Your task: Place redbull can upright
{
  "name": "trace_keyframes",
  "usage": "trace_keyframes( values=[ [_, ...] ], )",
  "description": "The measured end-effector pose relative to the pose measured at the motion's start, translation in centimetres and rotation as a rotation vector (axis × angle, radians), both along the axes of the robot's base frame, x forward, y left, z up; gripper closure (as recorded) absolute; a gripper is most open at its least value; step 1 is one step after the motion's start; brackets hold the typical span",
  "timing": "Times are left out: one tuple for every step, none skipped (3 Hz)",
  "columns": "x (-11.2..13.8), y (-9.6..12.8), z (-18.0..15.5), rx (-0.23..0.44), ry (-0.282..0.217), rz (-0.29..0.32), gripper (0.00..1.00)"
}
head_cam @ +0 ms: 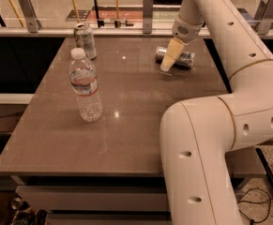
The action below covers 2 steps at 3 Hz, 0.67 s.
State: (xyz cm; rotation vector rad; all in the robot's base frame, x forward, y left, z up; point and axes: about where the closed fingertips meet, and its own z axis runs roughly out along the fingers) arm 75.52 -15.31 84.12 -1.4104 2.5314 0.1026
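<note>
Gripper [167, 64], open or closed I cannot tell, slants down before the lying redbull can [186, 59], arm arched above.

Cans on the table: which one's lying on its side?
The redbull can, at the far right of the table, partly hidden behind the gripper. The white-and-green can at far left stands upright.

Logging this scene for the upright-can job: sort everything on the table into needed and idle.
Job: redbull can, lying on its side, far right; claw, low in front of that can.
Idle: water bottle; white-and-green can; both upright, left side.
</note>
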Motion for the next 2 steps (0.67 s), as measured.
trace_keyframes(
  values=[
    [1.07,0.31,-0.17,0.009,-0.033,-0.004,0.17],
    [1.9,0.61,-0.43,0.016,-0.056,-0.007,0.41]
  ],
)
